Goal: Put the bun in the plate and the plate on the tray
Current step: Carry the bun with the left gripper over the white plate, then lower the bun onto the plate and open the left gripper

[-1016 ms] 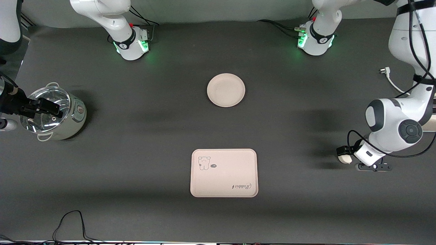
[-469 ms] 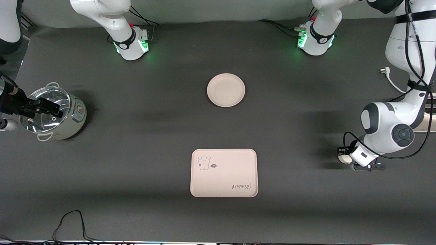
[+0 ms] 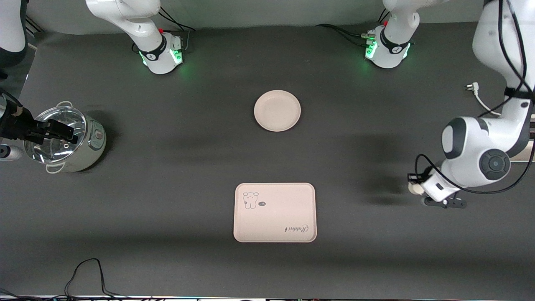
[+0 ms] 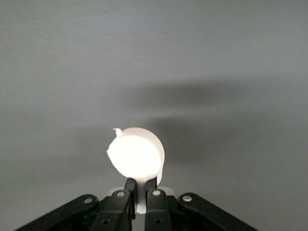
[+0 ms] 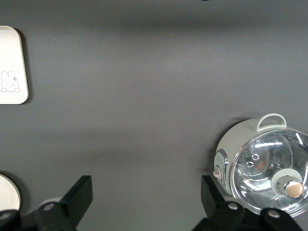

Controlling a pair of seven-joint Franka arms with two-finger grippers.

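Observation:
My left gripper is shut on the off-white bun and holds it a little above the dark table at the left arm's end. In the left wrist view the bun sits between the shut fingertips of the gripper. The round cream-pink plate lies empty mid-table, and its edge shows in the right wrist view. The rectangular tray lies nearer the camera than the plate, also empty, and part of it shows in the right wrist view. My right gripper waits open over the pot and is seen wide open in its own view.
A pale green pot with a glass lid stands at the right arm's end of the table and shows in the right wrist view. A white plug and cord lie at the left arm's end. A black cable loops at the table's front edge.
My left gripper has risen with the bun and shifted a little toward the middle of the table. The right arm, plate and tray have not moved.

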